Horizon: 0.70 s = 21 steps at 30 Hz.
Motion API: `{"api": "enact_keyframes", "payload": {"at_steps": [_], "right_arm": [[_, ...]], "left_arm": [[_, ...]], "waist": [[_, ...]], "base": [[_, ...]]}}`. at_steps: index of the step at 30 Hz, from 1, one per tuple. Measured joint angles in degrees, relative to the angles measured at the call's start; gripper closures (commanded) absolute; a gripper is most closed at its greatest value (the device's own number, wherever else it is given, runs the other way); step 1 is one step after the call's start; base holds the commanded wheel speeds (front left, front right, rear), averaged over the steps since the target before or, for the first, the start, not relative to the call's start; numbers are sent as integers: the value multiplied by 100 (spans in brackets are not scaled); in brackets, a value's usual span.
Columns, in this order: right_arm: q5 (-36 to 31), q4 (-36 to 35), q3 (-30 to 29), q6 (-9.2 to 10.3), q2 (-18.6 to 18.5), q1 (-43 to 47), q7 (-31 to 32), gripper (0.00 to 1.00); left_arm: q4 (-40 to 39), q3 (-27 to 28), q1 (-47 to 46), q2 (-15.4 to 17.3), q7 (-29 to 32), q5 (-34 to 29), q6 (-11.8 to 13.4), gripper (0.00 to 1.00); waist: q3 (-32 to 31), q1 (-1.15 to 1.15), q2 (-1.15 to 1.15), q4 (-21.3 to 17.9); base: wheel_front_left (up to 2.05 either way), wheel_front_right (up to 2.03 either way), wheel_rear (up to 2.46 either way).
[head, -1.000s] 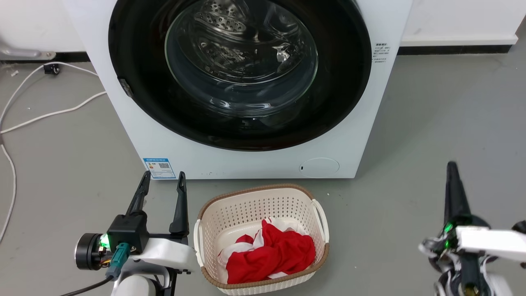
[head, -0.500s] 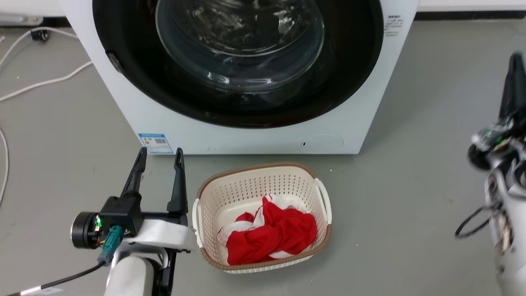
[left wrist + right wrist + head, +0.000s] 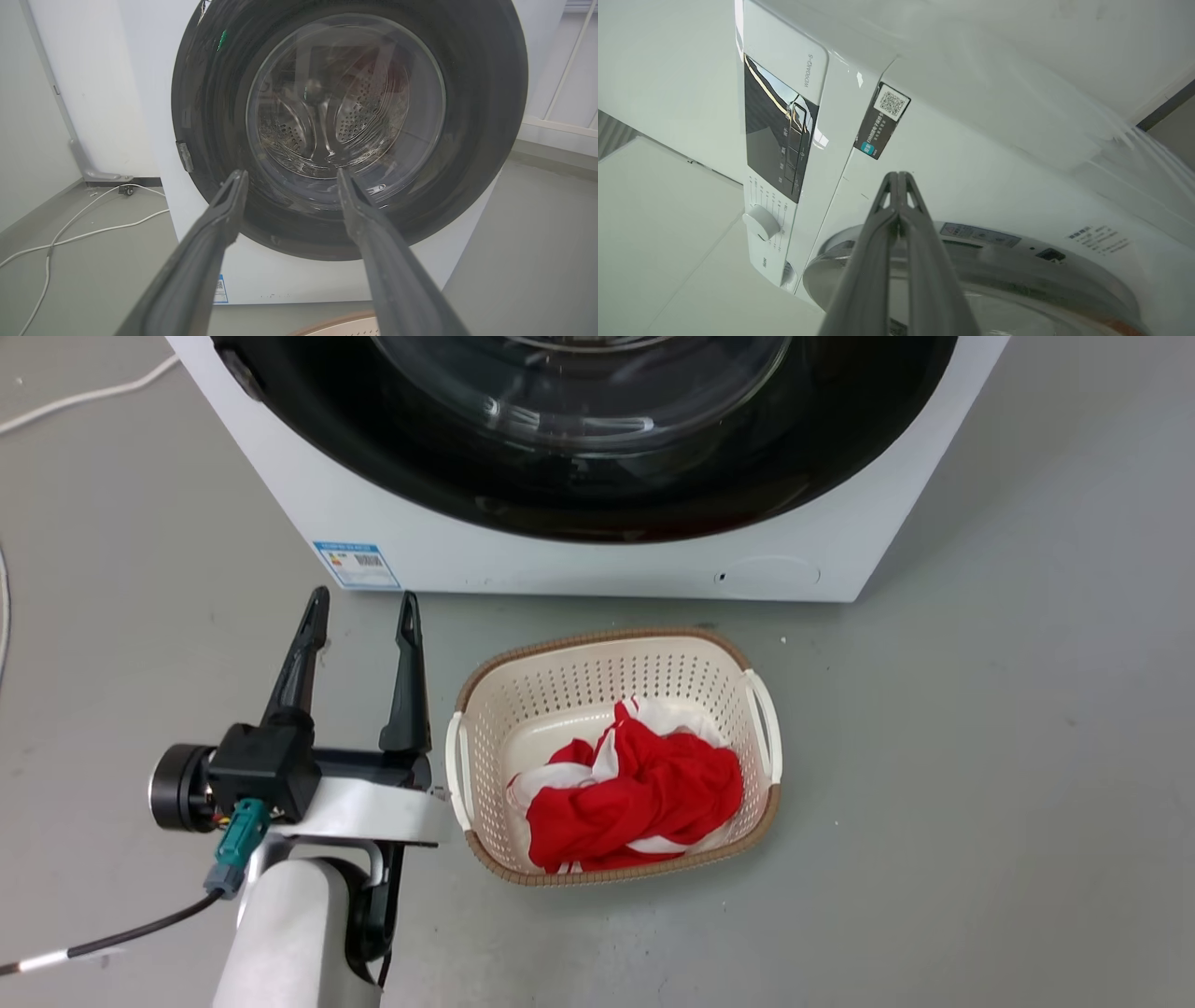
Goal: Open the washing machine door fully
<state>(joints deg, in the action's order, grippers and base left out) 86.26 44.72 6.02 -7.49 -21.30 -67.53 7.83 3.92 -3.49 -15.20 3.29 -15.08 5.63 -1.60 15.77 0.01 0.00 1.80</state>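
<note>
Door work has not begun: the washing machine door (image 3: 467, 140) sits flush and shut on the washing machine (image 3: 579, 565). The left gripper (image 3: 362, 599) hovers low beside the laundry basket (image 3: 607, 642), jaws spread wide and empty, probably parked clear. The right gripper (image 3: 898, 176) points at the machine's front near the door's rim, jaws pressed together on nothing, likely forming a slim wedge for hooking the edge.

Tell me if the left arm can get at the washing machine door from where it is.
Probably yes. The left gripper is open, its fingers aimed at the washing machine door with only floor between; the laundry basket sits off to its right, out of the line.
</note>
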Motion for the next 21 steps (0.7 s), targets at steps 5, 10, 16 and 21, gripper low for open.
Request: {"api": "enact_keyframes", "payload": {"at_steps": [5,10,16,21], "right_arm": [[-354,750,442,0,-22,-983,826,100],[-745,1210,861,-1,19,-1534,1540,100],[-1126,1633,1146,-1,194,-1914,1901,100],[-1344,1956,1215,0,326,-2208,1925,100]], "left_arm": [[-75,13,-139,-7,0,0,-44,0],[-109,40,-186,-15,0,53,-91,0],[-175,66,-280,-24,0,57,-113,0],[-223,69,-385,-27,1,57,-126,0]], "waist": [[264,0,0,42],[445,0,0,86],[660,0,0,121],[863,0,0,155]], "base": [[0,0,0],[0,0,0],[0,0,0],[0,0,0]]}}
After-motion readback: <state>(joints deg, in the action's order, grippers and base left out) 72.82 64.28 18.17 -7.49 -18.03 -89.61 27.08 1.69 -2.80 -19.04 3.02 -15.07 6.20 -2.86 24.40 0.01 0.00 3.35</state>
